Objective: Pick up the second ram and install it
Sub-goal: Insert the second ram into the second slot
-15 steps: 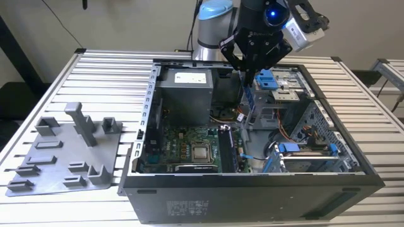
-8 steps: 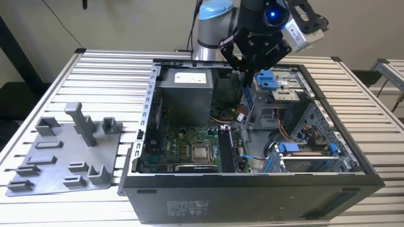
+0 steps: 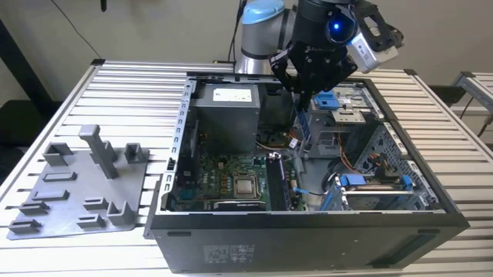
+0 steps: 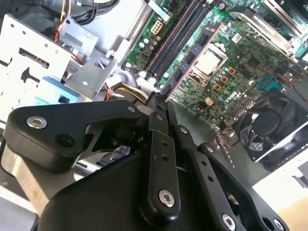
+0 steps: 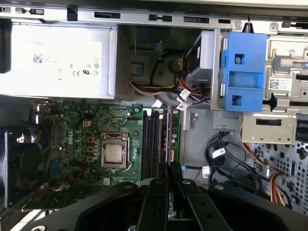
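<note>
The black two-fingered claw (image 3: 303,99) is clamped shut on the second ram (image 3: 303,124), a long, thin, near-black memory stick. In the exterior view the stick hangs on end from the fingertips, inside the top opening of the open dark metal computer case (image 3: 308,242). In the first wrist view the claw (image 5: 169,169) pinches the second ram (image 5: 169,137), which shows edge-on as a thin reddish line. That line lies just beside the row of long black memory slots (image 5: 151,139) on the green motherboard (image 5: 86,139). In the second wrist view the second ram (image 4: 193,54) runs out from the claw (image 4: 159,102) as a dark strip with a red edge, alongside the memory slots (image 4: 179,32).

As I judge it, the pick-up is done: the stick is off the flat grey plastic holder plate (image 3: 73,199), which lies on the white slatted metal desk (image 3: 131,81) at the exterior view's left. The installing is not done, since the stick is in the claw and not in a slot.

Several things are hard to make out:
- Whether the lower end of the stick has reached the board.
- Which slot the stick lines up with.
- Whether another stick already sits in a neighbouring slot.
- Where the finger pads meet the stick, because the claw's own linkage covers that spot.
</note>
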`<state>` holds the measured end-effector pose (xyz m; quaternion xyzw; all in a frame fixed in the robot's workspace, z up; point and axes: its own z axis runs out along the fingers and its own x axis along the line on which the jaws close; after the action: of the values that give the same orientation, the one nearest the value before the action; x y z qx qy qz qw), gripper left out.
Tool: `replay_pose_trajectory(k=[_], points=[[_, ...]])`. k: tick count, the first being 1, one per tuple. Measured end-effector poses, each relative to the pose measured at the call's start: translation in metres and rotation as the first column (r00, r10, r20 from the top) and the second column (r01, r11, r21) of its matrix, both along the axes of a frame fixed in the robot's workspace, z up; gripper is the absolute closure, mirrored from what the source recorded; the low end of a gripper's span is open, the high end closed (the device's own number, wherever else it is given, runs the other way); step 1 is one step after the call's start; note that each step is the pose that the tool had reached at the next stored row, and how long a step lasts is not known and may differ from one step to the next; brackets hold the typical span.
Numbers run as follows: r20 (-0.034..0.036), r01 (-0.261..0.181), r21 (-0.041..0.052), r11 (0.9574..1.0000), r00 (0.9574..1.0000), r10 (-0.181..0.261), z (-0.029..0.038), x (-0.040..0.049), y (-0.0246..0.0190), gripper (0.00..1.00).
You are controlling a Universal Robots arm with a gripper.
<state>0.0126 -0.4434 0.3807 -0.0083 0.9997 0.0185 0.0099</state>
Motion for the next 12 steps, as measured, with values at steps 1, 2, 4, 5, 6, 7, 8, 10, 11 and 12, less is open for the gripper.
replay_pose_trajectory(k=[1, 2, 4, 5, 6, 7, 8, 10, 11, 12], points=[[0.0000, 0.000, 0.0013, 1.0000, 1.0000, 0.000, -0.0012, 0.0004, -0.0014, 0.86], [0.0000, 0.001, 0.0024, 1.0000, 1.0000, -0.001, -0.0023, 0.0007, -0.0028, 0.86], [0.0000, 0.002, 0.0041, 1.0000, 1.0000, -0.002, -0.0046, 0.0012, -0.0056, 0.86], [-0.0001, 0.004, 0.0044, 1.0000, 1.0000, -0.004, -0.0056, 0.0012, -0.0068, 0.86], [-0.0002, 0.007, 0.0044, 1.0000, 1.0000, -0.007, -0.0065, 0.0011, -0.0076, 0.86], [-0.0004, 0.010, 0.0044, 0.9999, 0.9999, -0.010, -0.0073, 0.0011, -0.0082, 0.86], [-0.0005, 0.013, 0.0044, 0.9999, 0.9999, -0.013, -0.0083, 0.0012, -0.0090, 0.86], [-0.0006, 0.020, 0.0044, 0.9998, 0.9998, -0.020, -0.0102, 0.0012, -0.0102, 0.86], [-0.0007, 0.023, 0.0044, 0.9997, 0.9997, -0.023, -0.0111, 0.0012, -0.0107, 0.86], [-0.0008, 0.025, 0.0043, 0.9997, 0.9997, -0.025, -0.0120, 0.0012, -0.0109, 0.86]])
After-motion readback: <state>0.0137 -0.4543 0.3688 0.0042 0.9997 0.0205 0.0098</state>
